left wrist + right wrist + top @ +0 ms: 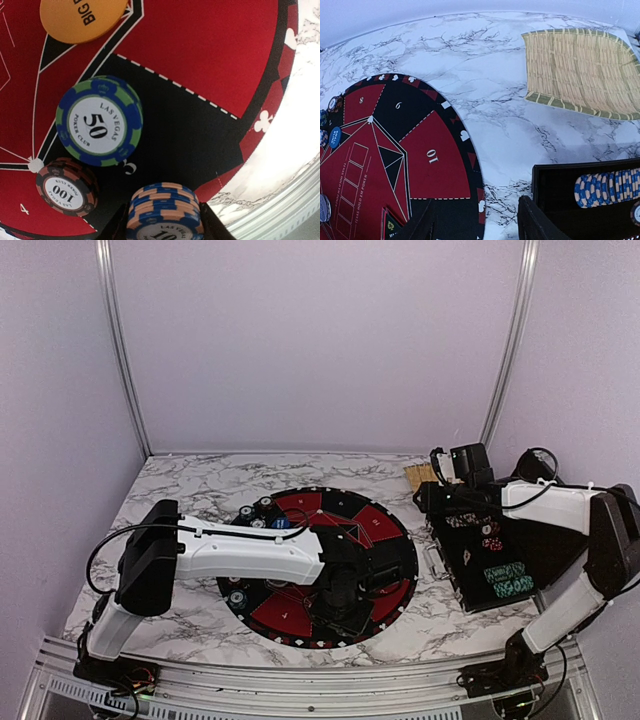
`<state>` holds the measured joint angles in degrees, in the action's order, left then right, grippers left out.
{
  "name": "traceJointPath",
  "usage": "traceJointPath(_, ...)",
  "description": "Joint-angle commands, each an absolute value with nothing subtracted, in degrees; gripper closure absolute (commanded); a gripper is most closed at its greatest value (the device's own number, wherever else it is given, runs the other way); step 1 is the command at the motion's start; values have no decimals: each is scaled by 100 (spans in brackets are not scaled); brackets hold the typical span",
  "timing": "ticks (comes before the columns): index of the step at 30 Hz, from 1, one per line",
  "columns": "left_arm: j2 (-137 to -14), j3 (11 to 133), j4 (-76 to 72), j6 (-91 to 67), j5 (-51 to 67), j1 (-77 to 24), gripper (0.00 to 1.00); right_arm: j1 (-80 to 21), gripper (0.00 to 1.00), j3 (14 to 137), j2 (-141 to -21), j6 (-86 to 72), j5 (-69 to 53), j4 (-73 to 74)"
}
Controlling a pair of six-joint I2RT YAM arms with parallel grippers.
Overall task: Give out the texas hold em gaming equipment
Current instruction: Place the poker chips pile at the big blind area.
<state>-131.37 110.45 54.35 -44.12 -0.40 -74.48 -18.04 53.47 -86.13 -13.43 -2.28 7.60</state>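
The left end effector (164, 227) pinched a stack of blue-and-peach striped poker chips (165, 212) between its fingers, over the large round black-and-red mat (200, 60). Ahead and to its left stood a green-and-blue "50" chip stack (99, 120). A black-and-salmon "100" chip stack (65, 187) stood nearer, also to its left, and an orange round button (82, 17) lay farthest ahead. The right end effector (475, 225) was spread and held nothing, over the marble worktop (520, 125). A row of blue-and-white chips (607, 187) lay in the black rectangular case (555, 190) to its right.
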Motion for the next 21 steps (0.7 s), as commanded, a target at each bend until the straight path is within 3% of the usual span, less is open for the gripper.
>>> traceJointPath(1,-13311,11249,5518,-4312,-26,-7462,62,-1749,47,5485,-8465,-1323,-221,753)
traceJointPath(21,-13344,11321,5665,-4267,-26,-7453,51,-1749,47,5505,-8493,-1306,-238,764)
